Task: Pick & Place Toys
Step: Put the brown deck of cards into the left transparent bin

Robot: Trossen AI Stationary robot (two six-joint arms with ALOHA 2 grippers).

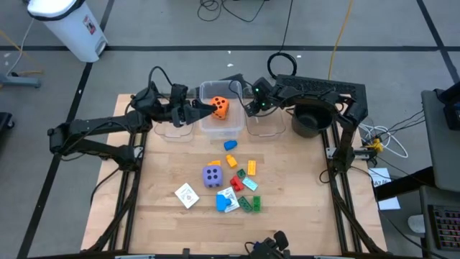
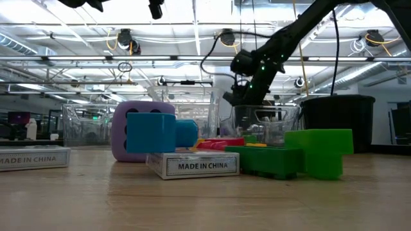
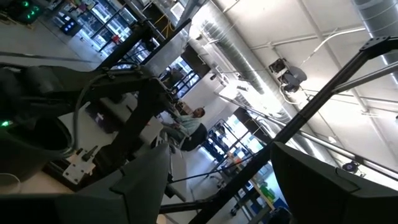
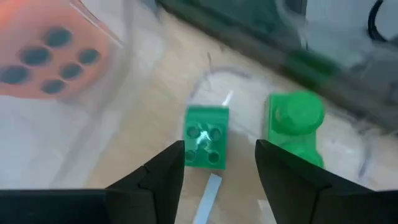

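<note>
My left gripper (image 1: 205, 109) is open and empty high above the middle clear bin (image 1: 215, 128); its wrist view (image 3: 217, 186) shows only the room. An orange die (image 1: 221, 107) lies in that bin. My right gripper (image 1: 251, 108) is open over the right clear bin (image 1: 264, 128). In its wrist view (image 4: 219, 168) a small green brick (image 4: 207, 137) and a second green piece (image 4: 295, 124) lie on the bin floor beyond the fingertips, untouched. The purple die (image 1: 212, 175), coloured bricks (image 1: 244, 169) and cards (image 1: 187, 195) lie on the table.
A third clear bin (image 1: 172, 129) stands left of the middle one. The black pot (image 1: 309, 119) stands right of the right bin. In the low view a card box (image 2: 196, 165), a blue brick (image 2: 157, 131) and green bricks (image 2: 302, 154) lie near the camera.
</note>
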